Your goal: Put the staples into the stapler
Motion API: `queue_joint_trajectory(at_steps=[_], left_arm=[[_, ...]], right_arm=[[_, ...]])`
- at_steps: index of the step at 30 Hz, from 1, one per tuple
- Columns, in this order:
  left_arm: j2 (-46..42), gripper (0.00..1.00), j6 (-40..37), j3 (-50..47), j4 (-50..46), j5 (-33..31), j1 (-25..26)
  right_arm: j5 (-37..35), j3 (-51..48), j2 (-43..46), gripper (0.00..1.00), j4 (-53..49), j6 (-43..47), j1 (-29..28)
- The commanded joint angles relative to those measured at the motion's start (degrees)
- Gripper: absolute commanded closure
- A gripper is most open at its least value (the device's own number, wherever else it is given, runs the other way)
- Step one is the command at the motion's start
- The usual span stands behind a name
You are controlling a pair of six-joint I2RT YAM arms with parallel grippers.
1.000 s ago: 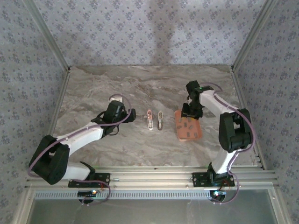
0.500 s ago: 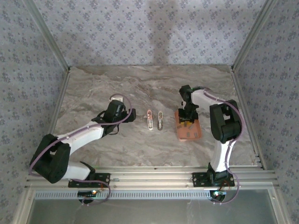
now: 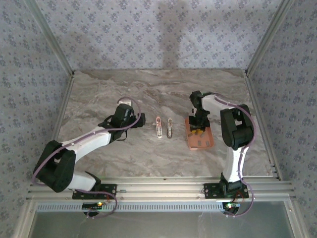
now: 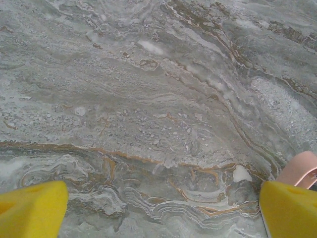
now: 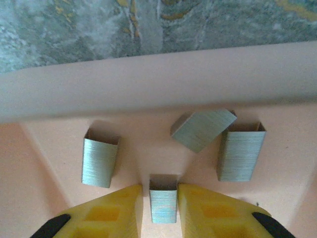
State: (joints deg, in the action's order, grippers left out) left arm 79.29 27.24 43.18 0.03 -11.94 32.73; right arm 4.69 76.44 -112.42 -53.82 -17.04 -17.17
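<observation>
Marble tabletop (image 3: 99, 94): left claw (image 4: 159, 208) wide open, empty; right claw (image 5: 164, 194) part open around staple strip (image 5: 163, 210) inside salmon tray (image 5: 148, 84).

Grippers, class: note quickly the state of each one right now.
Left gripper: open, holding nothing.
Right gripper: part open around one staple strip in the tray.
</observation>
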Motion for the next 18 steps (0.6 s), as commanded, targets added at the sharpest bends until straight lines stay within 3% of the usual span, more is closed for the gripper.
queue_joint_trajectory(at_steps=[1, 8, 18], left_arm=[[-0.1, 0.02, 0.2, 1.9, -0.3, 1.1, -0.3], [-0.1, 0.02, 0.0, 2.1, -0.8, 1.7, -0.3], [0.5, 0.02, -0.1, 2.7, -0.5, 2.6, -0.3]], right_arm=[[-2.0, 1.4, -1.9, 0.72, 0.6, 0.7, 0.2], [-5.0, 3.2, -0.2, 0.72, -2.2, -0.3, -0.7], [-3.5, 3.5, -1.4, 0.74, -2.0, -1.3, -1.0]])
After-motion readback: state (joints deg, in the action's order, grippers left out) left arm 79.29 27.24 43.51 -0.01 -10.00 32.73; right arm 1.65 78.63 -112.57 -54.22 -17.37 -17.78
